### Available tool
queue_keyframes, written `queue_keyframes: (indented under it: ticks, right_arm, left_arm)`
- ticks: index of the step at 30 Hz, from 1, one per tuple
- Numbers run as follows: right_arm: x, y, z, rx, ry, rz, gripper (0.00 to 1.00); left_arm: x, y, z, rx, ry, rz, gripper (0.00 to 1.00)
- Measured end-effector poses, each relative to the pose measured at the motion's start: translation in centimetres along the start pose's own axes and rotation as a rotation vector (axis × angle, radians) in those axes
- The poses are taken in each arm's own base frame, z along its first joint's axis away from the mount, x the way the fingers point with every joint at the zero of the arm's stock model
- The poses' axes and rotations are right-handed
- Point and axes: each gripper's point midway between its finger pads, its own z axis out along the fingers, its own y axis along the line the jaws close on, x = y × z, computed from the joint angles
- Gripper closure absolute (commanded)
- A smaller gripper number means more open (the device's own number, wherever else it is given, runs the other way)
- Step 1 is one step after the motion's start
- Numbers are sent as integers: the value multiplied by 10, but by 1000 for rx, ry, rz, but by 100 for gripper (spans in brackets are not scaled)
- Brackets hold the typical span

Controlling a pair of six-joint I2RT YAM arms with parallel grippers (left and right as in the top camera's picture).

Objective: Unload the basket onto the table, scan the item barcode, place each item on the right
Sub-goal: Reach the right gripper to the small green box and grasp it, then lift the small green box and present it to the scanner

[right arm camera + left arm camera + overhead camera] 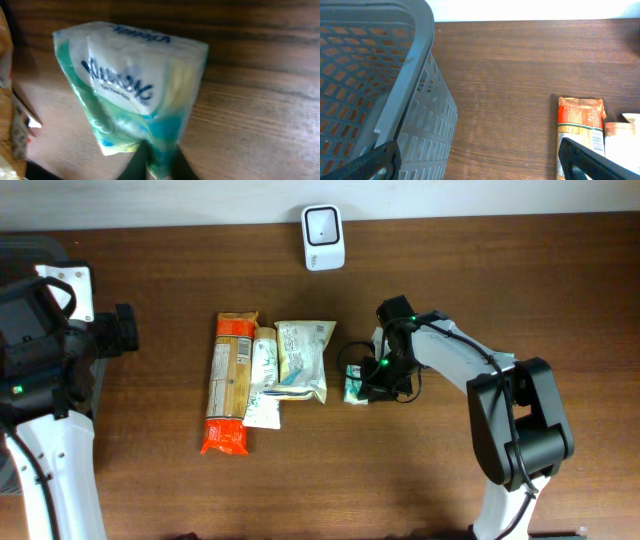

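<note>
right gripper (372,383) of mine is pinched together on the lower edge of the tissue pack (356,385). my wrist camera shows the dark fingers (132,171) nipping the green and white wrapper, with the printed brand face turned toward the lens. the pack sits just right of the row of groceries, near the snack bag (303,360), with the white pouch (264,378) and the orange packet (228,380) beyond it, all on the brown table (450,490). whether it is lifted clear of the wood i cannot tell. left gripper (480,167) hangs spread wide and empty beside the grey basket (370,75), well apart from the work. by my reckoning the grasp is made and little else: the scanner (323,223) stands at the far edge of the table, well apart from the pack, and no barcode shows on any face i can see. what is left is the carry to the scanner, turning the coded side toward its window, and the read itself.
</note>
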Motion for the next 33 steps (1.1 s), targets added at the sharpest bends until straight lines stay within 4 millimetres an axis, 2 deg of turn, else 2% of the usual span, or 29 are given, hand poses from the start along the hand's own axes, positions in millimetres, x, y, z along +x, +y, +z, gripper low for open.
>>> queue_keyframes:
  ticks: [4, 6, 8, 12, 15, 17, 20, 25, 31, 33]
  right_arm:
    - [-3, -4, -4, -11, -7, -29, 96]
    - [-4, -15, -16, -74, 8, -79, 96]
    - [-3, -20, -40, -251, 14, -140, 96]
    - [-4, -24, -100, -578, -97, -218, 96]
    - [-3, -8, -118, -725, -164, -309, 96]
    - [-5, 15, -135, -867, -228, -377, 96]
    - [-5, 35, -150, -989, -268, -410, 96]
    - [-6, 56, -177, -1061, -232, -358, 96]
    - [-14, 87, -243, -1069, -277, -419, 96]
    - [-15, 91, -252, -1066, -293, -442, 96]
  left_arm:
    - [0, 0, 0, 0, 0, 0, 1]
    - [0, 0, 0, 0, 0, 0, 1]
    - [0, 0, 0, 0, 1, 0, 1]
    - [0, 0, 0, 0, 0, 0, 1]
    - [0, 0, 0, 0, 0, 0, 1]
    - [0, 0, 0, 0, 1, 0, 1]
    - [0, 0, 0, 0, 0, 0, 1]
    - [0, 0, 0, 0, 0, 0, 1]
    - [0, 0, 0, 0, 0, 0, 1]
    - [0, 0, 0, 0, 0, 0, 1]
